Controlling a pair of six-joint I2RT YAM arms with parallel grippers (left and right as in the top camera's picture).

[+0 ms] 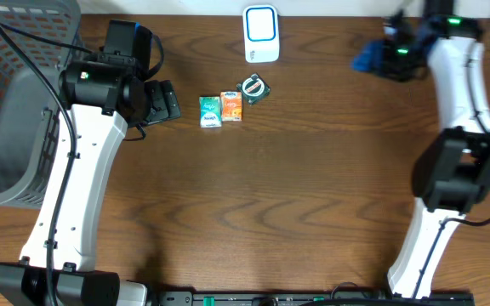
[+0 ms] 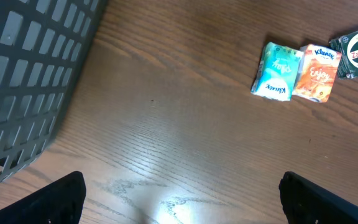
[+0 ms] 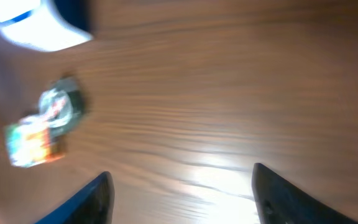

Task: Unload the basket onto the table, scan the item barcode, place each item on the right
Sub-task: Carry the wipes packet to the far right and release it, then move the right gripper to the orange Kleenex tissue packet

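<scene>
- Lying just to the right of the left gripper [image 2: 182,180], the teal pack [image 1: 210,111] is being flanked by an orange pack [image 1: 231,106], then a tin [image 1: 253,88]; both packs' long axes are being pointed away from the robot
- The left gripper is being held wide open, empty, and is judged nearer; the right gripper [image 3: 180,177] is being held open too, empty, well apart
- The scanner [image 1: 261,34] is being seen near, behind the tin
</scene>
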